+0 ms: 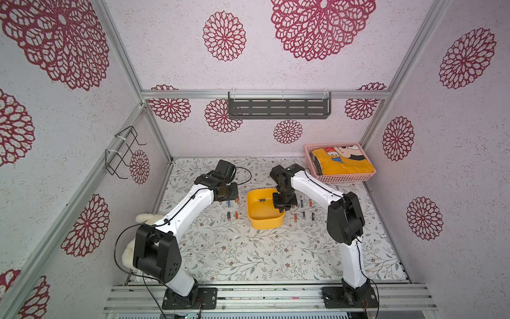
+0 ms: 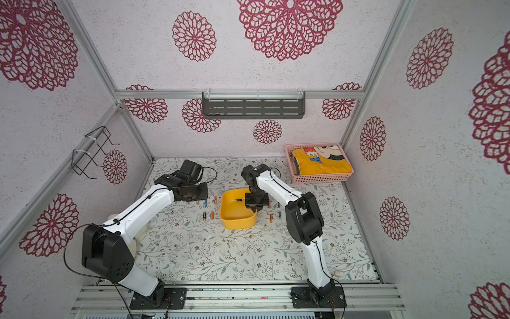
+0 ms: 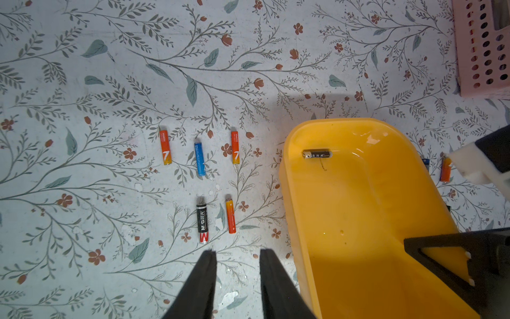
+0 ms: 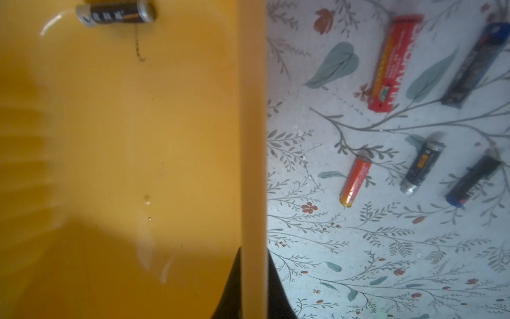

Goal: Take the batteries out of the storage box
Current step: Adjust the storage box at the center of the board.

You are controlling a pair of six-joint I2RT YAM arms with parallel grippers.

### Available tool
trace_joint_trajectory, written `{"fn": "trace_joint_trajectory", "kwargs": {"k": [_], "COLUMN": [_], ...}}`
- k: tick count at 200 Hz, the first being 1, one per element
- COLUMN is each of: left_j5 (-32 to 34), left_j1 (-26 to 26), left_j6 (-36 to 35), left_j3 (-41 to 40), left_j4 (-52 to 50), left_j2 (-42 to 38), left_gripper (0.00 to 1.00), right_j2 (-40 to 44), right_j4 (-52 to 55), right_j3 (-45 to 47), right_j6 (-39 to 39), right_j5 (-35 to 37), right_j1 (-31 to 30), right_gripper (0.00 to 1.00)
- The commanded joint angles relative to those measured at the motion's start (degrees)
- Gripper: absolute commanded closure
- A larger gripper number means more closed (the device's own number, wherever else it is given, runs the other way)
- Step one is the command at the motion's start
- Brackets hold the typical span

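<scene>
Right gripper (image 4: 254, 279) is clamped on the storage box (image 4: 252, 138) wall, bottom centre of frame. Left gripper (image 3: 238, 265): jaws a bit apart, empty, bottom centre. Nearly done I reckon: one black battery (image 3: 316, 154) left inside, hugging the box's upper-left corner; other batteries (image 3: 200, 158) lie on the mat (image 3: 82, 193) both sides. Bare mat lower down.
</scene>
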State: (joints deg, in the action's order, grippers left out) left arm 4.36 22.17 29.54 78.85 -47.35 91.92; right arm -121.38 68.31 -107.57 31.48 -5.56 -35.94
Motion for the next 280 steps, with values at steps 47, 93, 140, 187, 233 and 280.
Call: {"fn": "trace_joint_trajectory", "kwargs": {"k": [47, 93, 140, 187, 233, 280], "left_j5": [0.0, -2.53, -4.26, -4.27, -7.19, -12.2], "left_j1": [-0.52, -0.34, 4.43, 7.99, 8.68, 8.85], "left_j6": [-0.45, -0.22, -9.46, -22.7, -30.06, -37.23], "left_j3": [-3.06, -1.96, 2.02, 17.04, 29.09, 35.7], "left_j4": [5.48, 7.03, 9.66, -1.08, -6.31, -7.91], "left_j2": [1.35, 3.99, 4.85, 16.04, 26.52, 31.88], "left_gripper": [0.7, 0.68, 0.64, 0.62, 0.62, 0.53], "right_j2": [9.23, 10.25, 8.07, 9.76, 20.99, 43.8], "right_j4": [-31.32, -45.35, -43.4, -40.3, -44.24, -62.77], "right_j3": [24.63, 33.23, 30.27, 27.46, 28.12, 49.06], "right_j6": [1.38, 2.62, 3.91, 5.69, 0.78, -0.79], "right_j5": [6.16, 8.57, 9.13, 6.65, 7.33, 16.55], "right_j1": [-0.96, -1.15, -1.23, -1.1, -0.88, 0.78], "right_gripper": [1.0, 1.0, 0.75, 0.64, 0.55, 0.46]}}
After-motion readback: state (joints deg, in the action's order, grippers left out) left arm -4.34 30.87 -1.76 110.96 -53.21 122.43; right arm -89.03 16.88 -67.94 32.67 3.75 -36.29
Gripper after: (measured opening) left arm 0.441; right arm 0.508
